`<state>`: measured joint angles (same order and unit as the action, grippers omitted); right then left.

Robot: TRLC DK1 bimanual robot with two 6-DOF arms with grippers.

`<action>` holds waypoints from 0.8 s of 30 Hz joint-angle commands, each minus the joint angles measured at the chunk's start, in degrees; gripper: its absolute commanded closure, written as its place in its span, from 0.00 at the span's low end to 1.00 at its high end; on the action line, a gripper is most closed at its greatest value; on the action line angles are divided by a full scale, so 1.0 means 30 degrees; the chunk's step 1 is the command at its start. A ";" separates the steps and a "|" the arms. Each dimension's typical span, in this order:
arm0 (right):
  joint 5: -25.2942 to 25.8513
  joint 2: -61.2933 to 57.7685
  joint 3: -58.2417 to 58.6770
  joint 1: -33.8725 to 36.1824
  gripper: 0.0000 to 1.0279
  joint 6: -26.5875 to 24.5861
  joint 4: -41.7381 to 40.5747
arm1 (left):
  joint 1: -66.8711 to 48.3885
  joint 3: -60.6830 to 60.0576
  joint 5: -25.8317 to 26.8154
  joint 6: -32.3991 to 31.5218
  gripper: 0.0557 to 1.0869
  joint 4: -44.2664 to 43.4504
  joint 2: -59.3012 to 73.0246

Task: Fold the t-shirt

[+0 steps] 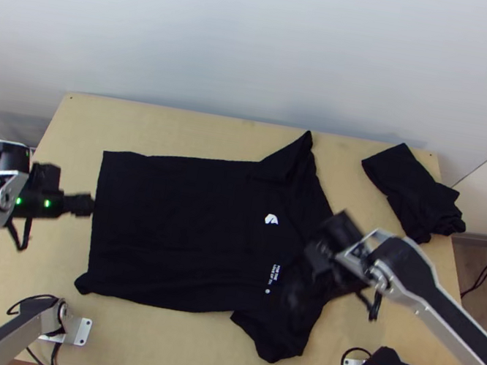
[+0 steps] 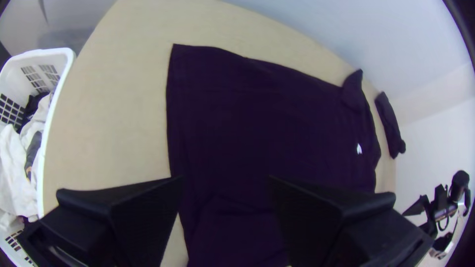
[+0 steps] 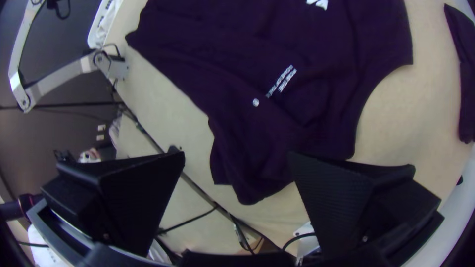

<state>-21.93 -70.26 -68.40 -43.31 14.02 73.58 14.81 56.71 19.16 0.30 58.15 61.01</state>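
A smooth pale wall [image 1: 265,45] backs a light wooden table [image 1: 144,344], where a matte black T-shirt [image 1: 176,231] lies spread and lightly creased, straight hem to the left, sleeves to the right, white print between. The left gripper [image 1: 82,204], its flat black fingers spread wide, hangs by the hem; the right gripper [image 1: 309,258], also spread, hangs over the sleeve end. Bunched black cloth [image 1: 419,192] lies far right.

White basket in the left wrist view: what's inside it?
The white basket holds bunched white cloth, with a dark piece beside it. Anything beneath them is covered, so I can't say how deep the pile goes.
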 commanded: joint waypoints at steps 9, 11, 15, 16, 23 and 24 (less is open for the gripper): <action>0.0719 -0.3065 -0.4123 0.6087 0.04 0.2475 -0.5689 | -0.1918 0.2074 -0.4394 -0.4522 0.06 -0.7489 0.8227; 0.1159 -0.3328 -0.4153 0.6087 0.04 0.2768 -0.6070 | -0.2211 0.2015 -0.4482 -0.4844 0.06 -0.7489 0.9018; 0.1393 -0.3387 -0.4094 0.6028 0.04 0.3266 -0.6539 | -0.2944 0.1605 -0.5360 -0.4962 0.06 -0.7811 0.9691; 0.1393 -0.3387 -0.4094 0.5999 0.04 0.3266 -0.6539 | -0.2973 0.1459 -0.5595 -0.4962 0.06 -0.8133 0.9809; 0.1452 -0.3387 -0.3655 0.5999 0.04 0.3383 -0.6568 | -0.2827 0.1459 -0.5624 -0.5108 0.06 -0.9247 1.0746; 0.1452 -0.3387 -0.3655 0.5999 0.04 0.3441 -0.6568 | -0.2827 0.1459 -0.5624 -0.5108 0.06 -0.9335 1.0893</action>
<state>-17.96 -79.96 -79.83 -25.63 23.42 54.70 6.90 61.17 3.27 -14.59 32.75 90.13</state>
